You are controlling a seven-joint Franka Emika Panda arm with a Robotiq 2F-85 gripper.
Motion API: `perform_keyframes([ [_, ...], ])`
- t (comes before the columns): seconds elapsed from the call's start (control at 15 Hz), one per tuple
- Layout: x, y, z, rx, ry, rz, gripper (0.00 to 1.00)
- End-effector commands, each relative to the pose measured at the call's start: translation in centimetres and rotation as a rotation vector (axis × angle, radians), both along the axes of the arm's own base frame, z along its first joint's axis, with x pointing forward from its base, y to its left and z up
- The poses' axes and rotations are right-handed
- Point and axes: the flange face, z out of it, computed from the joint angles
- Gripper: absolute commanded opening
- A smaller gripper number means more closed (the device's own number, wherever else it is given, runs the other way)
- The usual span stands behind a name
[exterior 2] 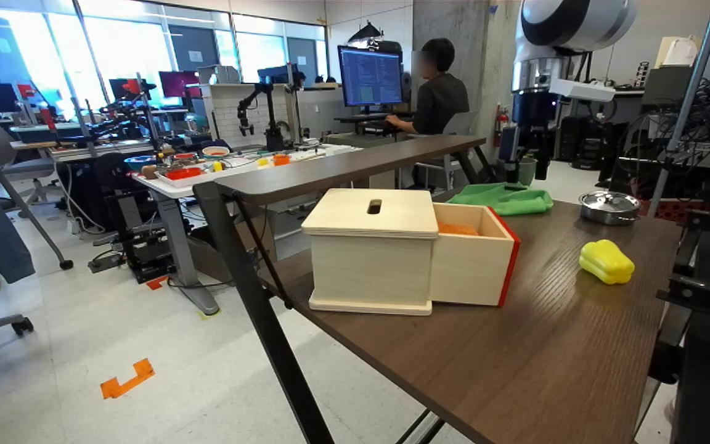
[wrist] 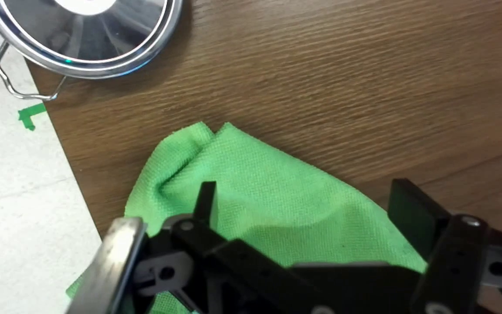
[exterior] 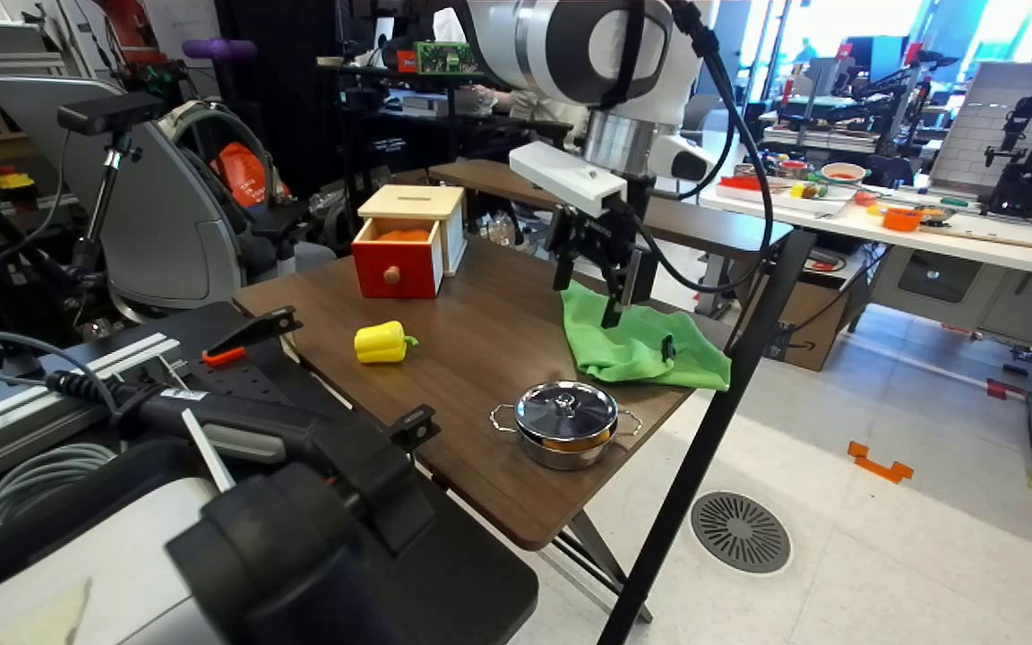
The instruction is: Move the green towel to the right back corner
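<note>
The green towel lies loosely crumpled on the brown table, with one corner past the table edge beside a black table leg. It also shows in an exterior view, behind the wooden box. In the wrist view the towel lies below the jaws, with a fold at its left. My gripper points down above the towel, also in an exterior view. In the wrist view the gripper has its fingers wide apart with nothing between them. The lower part of the towel is hidden by the gripper there.
A lidded metal pot stands near the towel, close to the table edge. A yellow pepper lies on the table. A wooden box with a red-fronted drawer pulled out stands at another end. A raised shelf runs along one side.
</note>
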Motion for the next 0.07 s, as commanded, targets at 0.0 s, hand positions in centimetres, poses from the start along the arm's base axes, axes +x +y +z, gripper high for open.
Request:
perform_keyframes([
  [0.0, -0.01, -0.04, -0.28, 0.000, 0.004, 0.000, 1.00],
])
